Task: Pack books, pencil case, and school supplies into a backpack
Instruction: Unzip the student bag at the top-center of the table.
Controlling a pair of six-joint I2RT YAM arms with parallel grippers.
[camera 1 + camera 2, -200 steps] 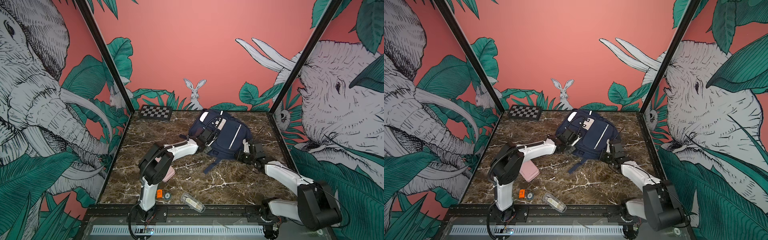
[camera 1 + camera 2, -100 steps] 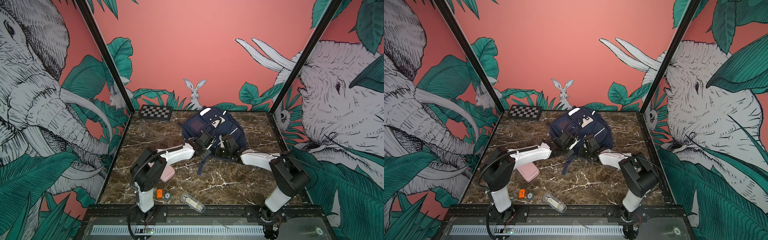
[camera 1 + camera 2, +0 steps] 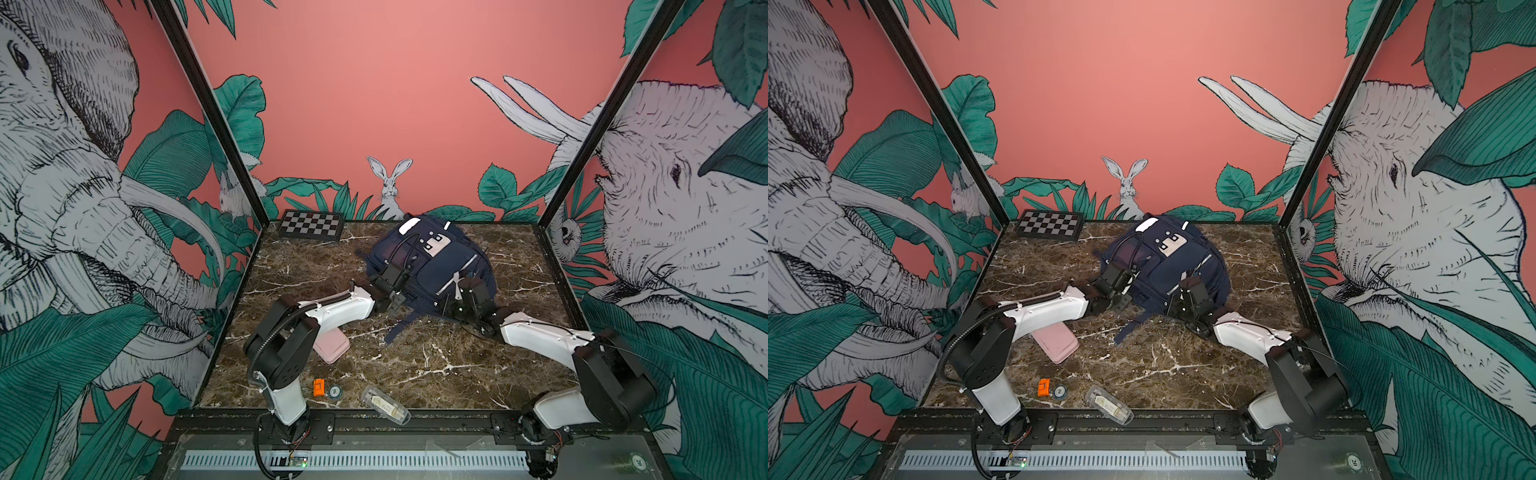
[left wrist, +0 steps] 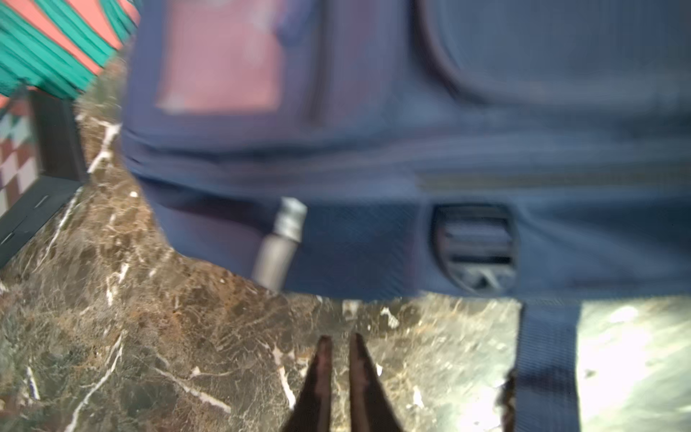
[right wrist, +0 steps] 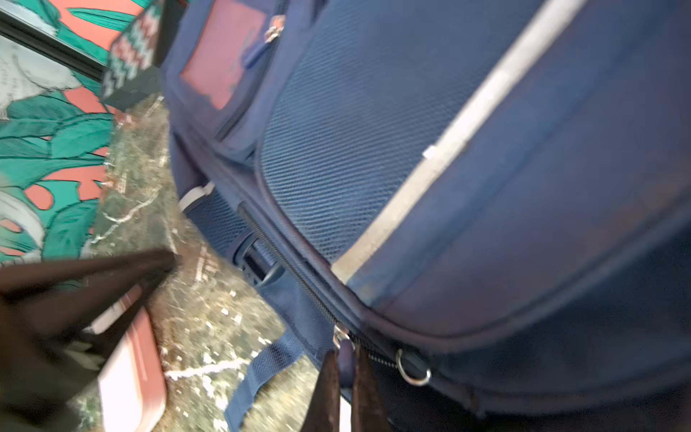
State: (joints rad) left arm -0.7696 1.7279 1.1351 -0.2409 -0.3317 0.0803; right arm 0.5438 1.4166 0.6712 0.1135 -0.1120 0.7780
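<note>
Jaws of your left gripper (image 4: 339,338) stand a crack apart, empty, over bare table (image 3: 436,365) just off the backpack's (image 3: 432,262) near edge. Your right gripper (image 5: 346,353) pinches its zip pull (image 5: 346,368). The backpack lies back-centre; open marble spreads before it, and a pink case (image 3: 332,347) lies under your left arm.

Since a second ago my left gripper (image 4: 339,338) has parted its jaws just short of the backpack (image 3: 432,266). The backpack has turned and shifted slightly leftward, and my right arm (image 3: 540,336) has swung its elbow back out.
</note>
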